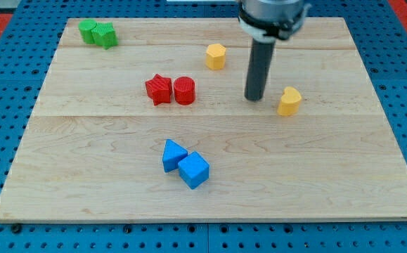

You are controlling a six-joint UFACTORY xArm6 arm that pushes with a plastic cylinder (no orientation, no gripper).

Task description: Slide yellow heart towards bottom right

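- Rod, no gripper and nothing to open or shut: my tip (254, 98) down on the wooden board (105, 183), holding nothing, just beside the yellow heart (289, 101) at its 9 o'clock, a narrow gap between, not touching.
- Yellow heart right of the board's centre, well apart from the yellow hexagon-like block (216, 55) at its 10 o'clock.
- Likely light, rigid, smooth-sided: prone to slide freely on the wood, also to spin or slip off a rounded rod if struck off-centre.
- No hold possible; best contact probably the heart's 10 to 11 o'clock flank, pushing through its middle toward 4 to 5 o'clock.
- Path toward the bottom-right corner free of blocks; red star (159, 89), red cylinder (184, 91), blue blocks (185, 164) and green blocks (96, 32) well away.
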